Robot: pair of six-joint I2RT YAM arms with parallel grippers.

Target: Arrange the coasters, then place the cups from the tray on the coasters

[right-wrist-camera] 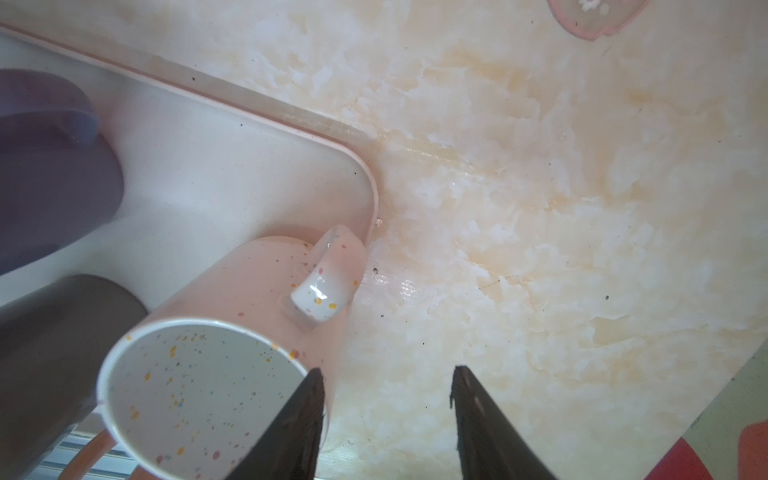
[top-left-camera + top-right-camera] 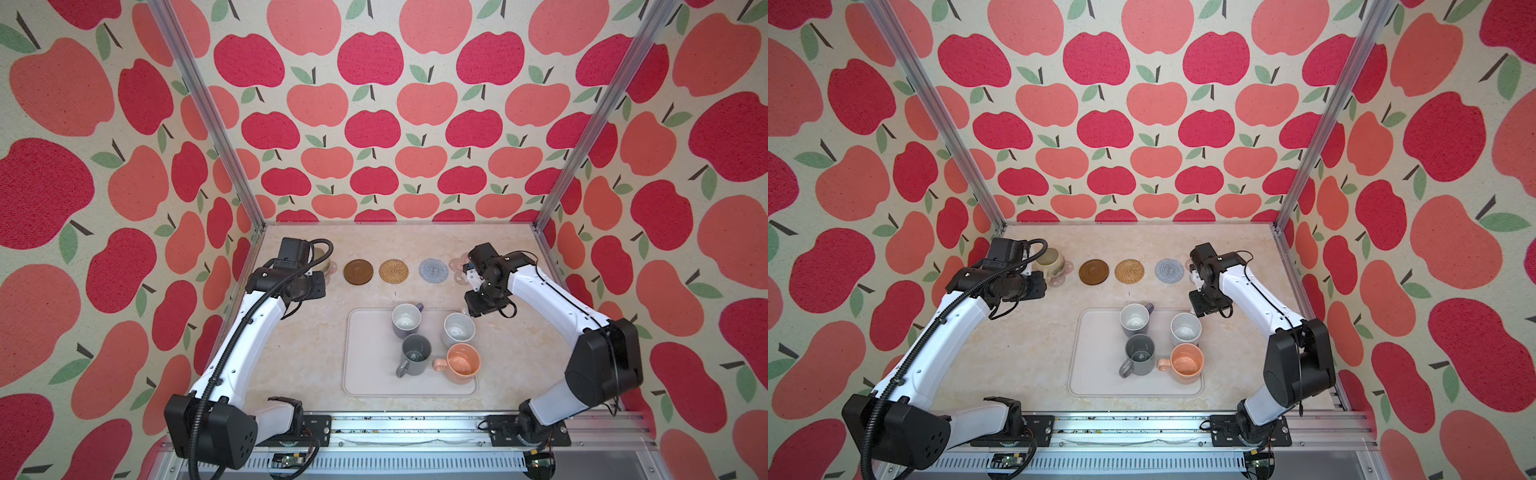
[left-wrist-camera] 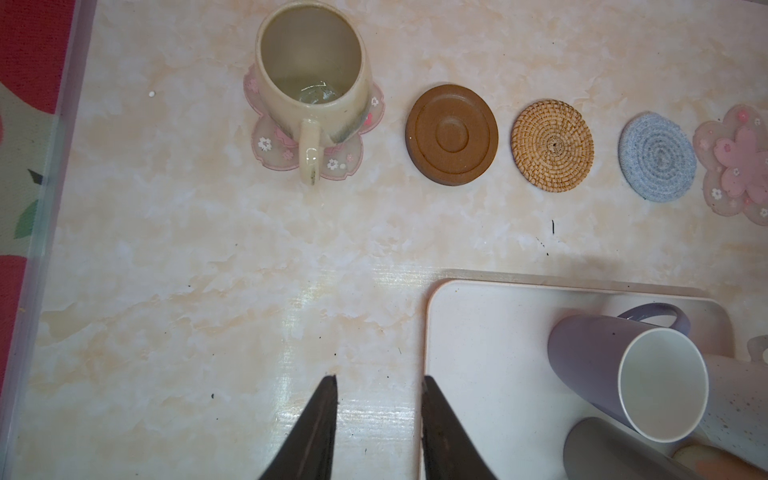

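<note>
Apple-print walls (image 2: pixel 374 124) ring our table (image 2: pixel 299 353); the beige cup (image 3: pixel 311 83) sits on a pink coaster (image 3: pixel 270 145), four cups (image 2: pixel 406 320) stand on the tray (image 3: pixel 478 353). Our left gripper (image 3: pixel 378 377) gapes narrowly, right gripper (image 1: pixel 387 369) wider, both empty

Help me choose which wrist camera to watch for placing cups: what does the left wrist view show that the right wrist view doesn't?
Only the left wrist view: the beige cup standing on a pink flower coaster, then the brown coaster, woven coaster and grey-blue coaster, all bare, plus the open left gripper.
Only the right wrist view: the inside of the speckled cup, with the open right gripper close beside its rim.
Both: the tray, the lavender cup, the dark grey cup and the other flower coaster, cut off at the edge in each.
</note>
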